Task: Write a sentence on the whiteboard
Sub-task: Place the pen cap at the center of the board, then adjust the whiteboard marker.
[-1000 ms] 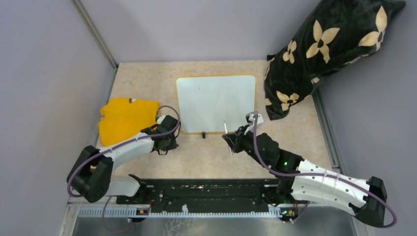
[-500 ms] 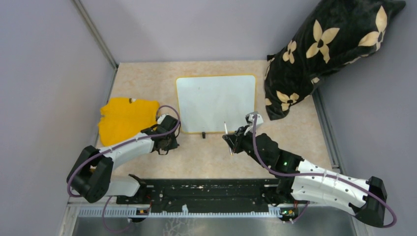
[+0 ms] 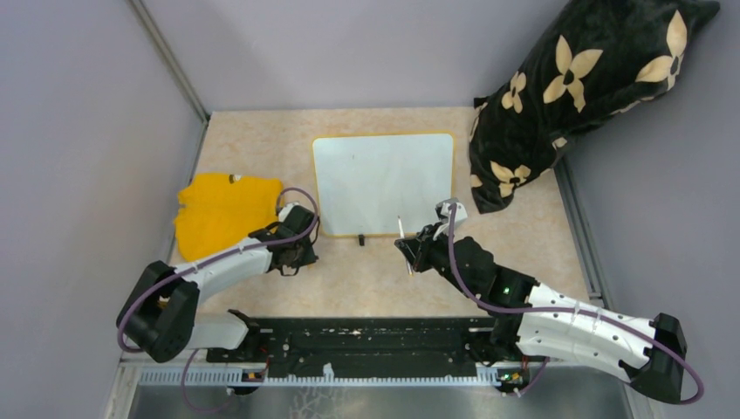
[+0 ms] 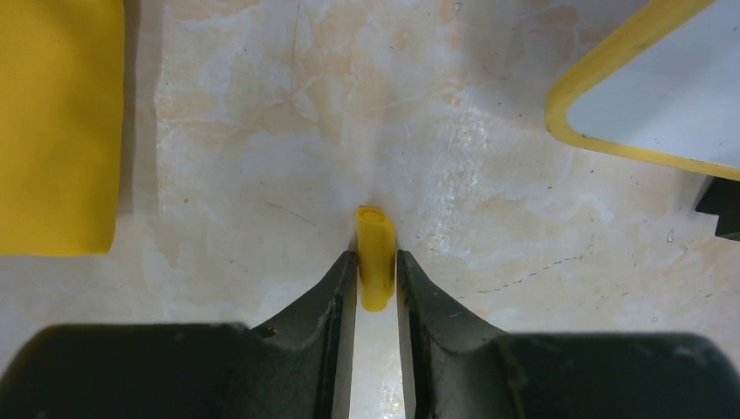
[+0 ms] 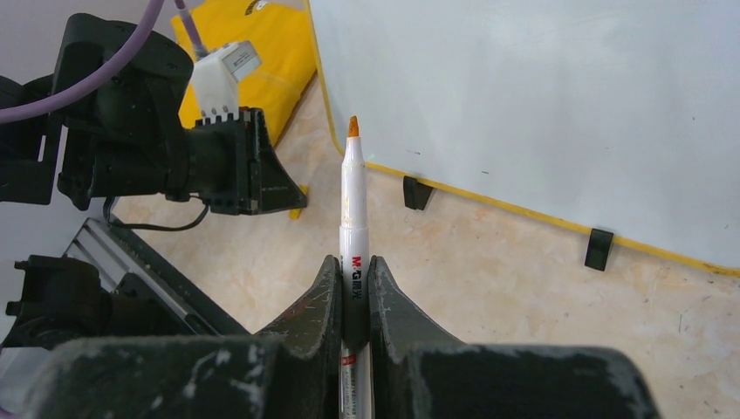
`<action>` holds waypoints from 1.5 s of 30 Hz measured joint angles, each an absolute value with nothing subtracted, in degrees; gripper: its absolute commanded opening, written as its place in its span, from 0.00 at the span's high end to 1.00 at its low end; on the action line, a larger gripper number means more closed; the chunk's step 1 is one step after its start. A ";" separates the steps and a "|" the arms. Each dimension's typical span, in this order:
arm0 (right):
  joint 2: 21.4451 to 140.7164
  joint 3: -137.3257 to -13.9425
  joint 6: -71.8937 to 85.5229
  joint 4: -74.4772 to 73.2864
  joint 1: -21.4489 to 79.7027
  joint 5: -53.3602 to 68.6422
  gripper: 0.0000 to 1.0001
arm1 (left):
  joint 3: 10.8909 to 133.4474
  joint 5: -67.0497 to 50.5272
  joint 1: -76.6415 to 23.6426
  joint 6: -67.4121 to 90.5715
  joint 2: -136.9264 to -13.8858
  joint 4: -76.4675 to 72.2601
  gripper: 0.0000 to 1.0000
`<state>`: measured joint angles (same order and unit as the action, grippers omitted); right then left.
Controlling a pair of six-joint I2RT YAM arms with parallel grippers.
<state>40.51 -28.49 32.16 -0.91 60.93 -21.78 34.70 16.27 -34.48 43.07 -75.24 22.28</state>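
The whiteboard [image 3: 384, 179] lies on the worktop [image 3: 366, 279], a cloth [image 3: 222, 211] to its left, a cushion [image 3: 580, 83] to its right (leaning against the wall [image 3: 393, 52]).

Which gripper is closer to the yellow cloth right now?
Left. The left gripper sits just off the yellow cloth's right edge; the right gripper, holding the marker, is farther right, by the whiteboard's near edge.

Marbled beige tabletop [image 3: 262, 144], enclosed by grey walls [image 3: 349, 48]. A yellow cloth [image 3: 222, 209] lay flat at its left edge. A black cushion [image 3: 585, 87] with cream flowers leaned in the far right corner. A white marker [image 5: 352, 201], uncapped, showed an orange tip. A small yellow cap [image 4: 376, 257] was down at the tabletop, near the cloth. A black rail [image 3: 366, 336] ran along the near edge.
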 measured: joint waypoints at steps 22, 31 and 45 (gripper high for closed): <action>40.66 -28.62 31.18 -1.56 60.93 -21.85 1.00 | 40.86 11.51 -34.46 39.31 -57.49 26.72 0.21; 41.06 -32.40 26.76 -2.52 60.93 -20.10 1.00 | 40.58 -6.26 -34.46 27.00 -38.17 11.97 0.17; 44.05 -32.75 25.06 9.02 60.93 -3.81 1.00 | 33.39 -35.70 -34.46 30.72 -44.64 -16.64 0.19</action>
<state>44.05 -32.75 25.06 9.02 60.93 -3.81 33.39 -35.70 -34.46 30.72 -44.64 -16.64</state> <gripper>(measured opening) 0.056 0.815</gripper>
